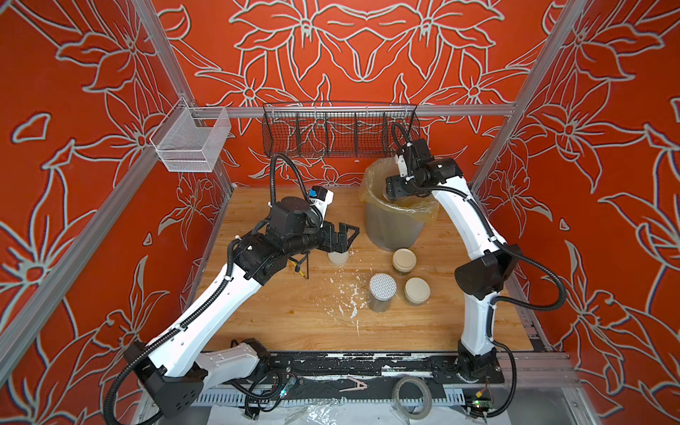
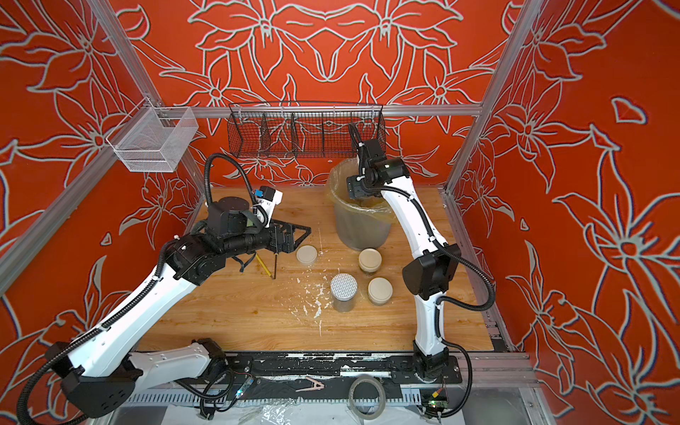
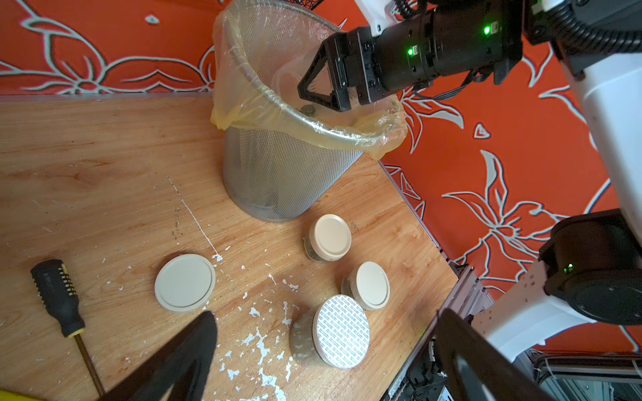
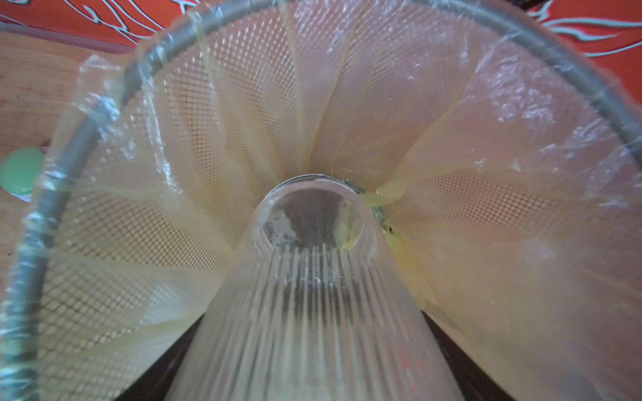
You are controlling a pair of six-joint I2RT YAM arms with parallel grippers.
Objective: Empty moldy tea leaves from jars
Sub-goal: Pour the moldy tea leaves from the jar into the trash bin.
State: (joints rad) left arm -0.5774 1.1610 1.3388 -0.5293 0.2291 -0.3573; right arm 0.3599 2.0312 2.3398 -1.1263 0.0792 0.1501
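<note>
While left jaws stand apart, right jaws clamp the ribbed jar inside the bin.

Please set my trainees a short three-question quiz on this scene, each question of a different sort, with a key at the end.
1. Multiple choice: the right gripper holds an open jar. Where does the jar's mouth point? A) down into the bin; B) straight up; C) sideways, away from everything.
2. True or false: the left gripper is open and holds nothing.
3. Count: how many closed jars stand on the table?

Key: 1 A; 2 true; 3 three.
</note>
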